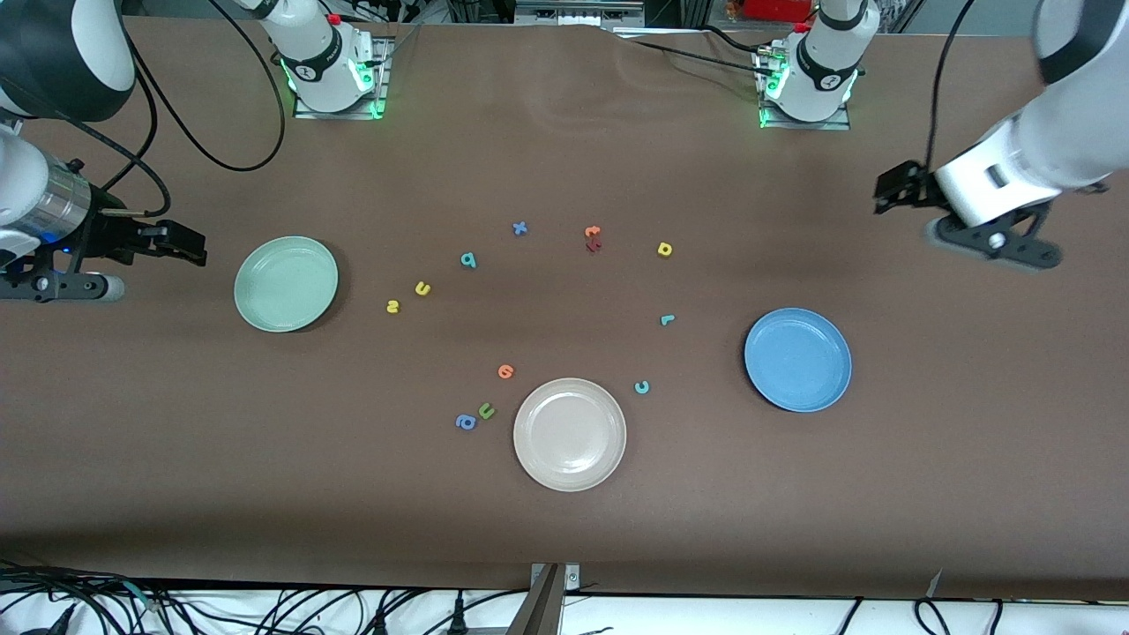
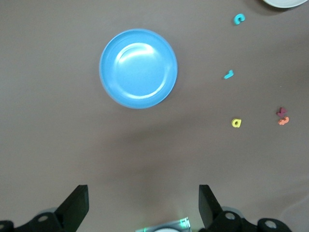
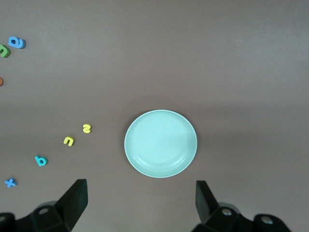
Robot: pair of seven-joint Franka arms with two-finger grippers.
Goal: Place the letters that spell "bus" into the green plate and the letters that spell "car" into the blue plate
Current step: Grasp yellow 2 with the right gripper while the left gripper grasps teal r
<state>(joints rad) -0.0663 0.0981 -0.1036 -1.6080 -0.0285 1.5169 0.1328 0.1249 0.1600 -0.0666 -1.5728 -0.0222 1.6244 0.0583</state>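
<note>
- Grippers first: left gripper (image 1: 891, 198) hangs up in the air with its fingers spread wide and nothing between them, off toward its own end of the table. Right gripper (image 1: 181, 245) is the same deal at its end, spread and empty.
- Blue plate (image 2: 138, 68) sits below the left gripper; teal c (image 2: 238, 19), teal r (image 2: 228, 74) and yellow a (image 2: 236, 123) lie further out toward the middle.
- Green plate (image 3: 161, 143) sits below the right gripper, with yellow s (image 3: 87, 128), yellow u (image 3: 69, 140) and teal b (image 3: 41, 160) strung out just past it.
- Both plates empty, so nothing's sorted yet.
- Risky bits: the green u (image 1: 486, 410) and blue letter (image 1: 466, 422) by the white plate (image 1: 570, 434) are easy lookalikes to grab by mistake. These letters are tiny and flat too, so I'd guess fingers could skid off one or flick it away.
</note>
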